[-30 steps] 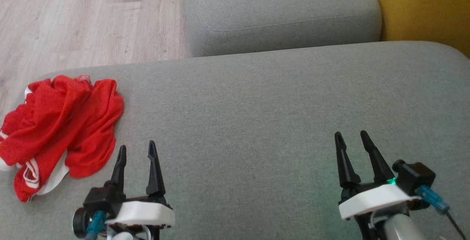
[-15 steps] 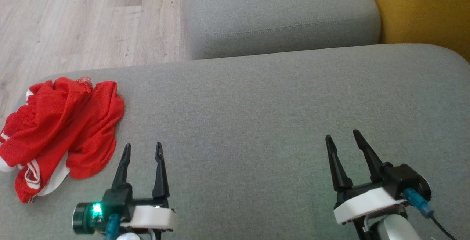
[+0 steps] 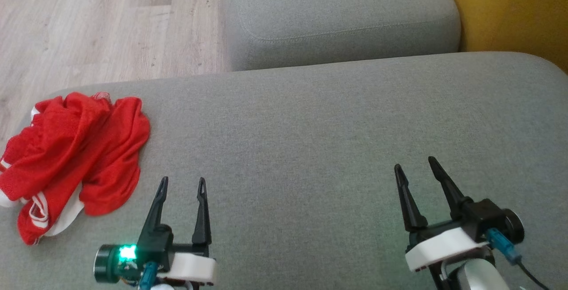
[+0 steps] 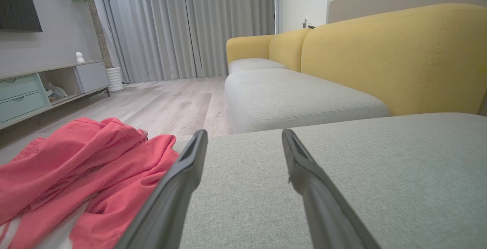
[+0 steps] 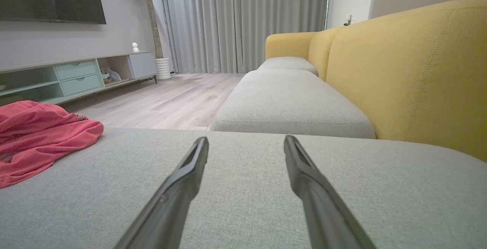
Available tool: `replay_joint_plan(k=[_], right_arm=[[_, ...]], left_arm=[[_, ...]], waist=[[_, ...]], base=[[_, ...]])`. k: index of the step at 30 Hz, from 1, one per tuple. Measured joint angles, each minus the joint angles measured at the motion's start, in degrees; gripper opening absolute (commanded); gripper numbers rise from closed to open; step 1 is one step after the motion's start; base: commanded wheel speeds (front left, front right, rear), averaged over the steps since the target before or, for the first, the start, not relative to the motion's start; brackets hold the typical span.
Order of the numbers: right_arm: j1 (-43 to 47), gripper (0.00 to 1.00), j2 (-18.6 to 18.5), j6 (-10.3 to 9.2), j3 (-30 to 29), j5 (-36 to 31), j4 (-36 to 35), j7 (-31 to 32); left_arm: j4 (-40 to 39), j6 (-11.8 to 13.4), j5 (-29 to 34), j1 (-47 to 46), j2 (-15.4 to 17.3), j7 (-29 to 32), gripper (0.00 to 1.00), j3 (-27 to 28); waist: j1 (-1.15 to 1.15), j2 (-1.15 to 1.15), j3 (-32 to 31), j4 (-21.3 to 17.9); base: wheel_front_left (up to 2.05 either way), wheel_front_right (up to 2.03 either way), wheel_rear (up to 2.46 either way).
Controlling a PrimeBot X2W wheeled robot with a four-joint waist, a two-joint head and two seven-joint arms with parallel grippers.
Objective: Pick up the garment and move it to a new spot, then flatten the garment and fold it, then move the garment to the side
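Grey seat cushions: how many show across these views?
3. The nearest cushion holds the red garment at its left end; the second cushion lies just beyond it; the third cushion is farthest, beside the yellow sofa arm. More may lie out of frame.

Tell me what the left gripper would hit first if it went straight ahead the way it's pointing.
Probably nothing close: the left gripper points across bare grey seat cushion, with the red garment off to its left. Beyond the seat's edge stands the farther cushion, though depth is unclear.
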Motion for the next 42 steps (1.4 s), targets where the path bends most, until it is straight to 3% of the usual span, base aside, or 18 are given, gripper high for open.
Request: replay_joint_plan(k=[27,34,42], right_arm=[[-0.81,1.0,-0.01,0.0,-1.34,0.29,0.29,0.0],[-0.68,1.0,-0.02,0.0,-1.92,0.89,0.24,0.0],[-0.6,1.0,-0.02,0.0,-0.91,1.87,0.13,0.0]], left_arm=[[2.15,0.45,0.1,-1.07,0.0,0.0,1.0,0.1],[2.53,0.91,1.25,-1.09,0.02,0.0,1.0,0.6],[2.57,1.0,1.69,-1.06,0.36,-0.01,1.0,2.35]], waist=[[0.0,0.0,0.12,1.3],[0.0,0.0,0.14,5.37],[0.0,0.0,0.32,13.3]], base=[[0.0,0.0,0.0],[0.0,0.0,0.0],[0.0,0.0,0.0]])
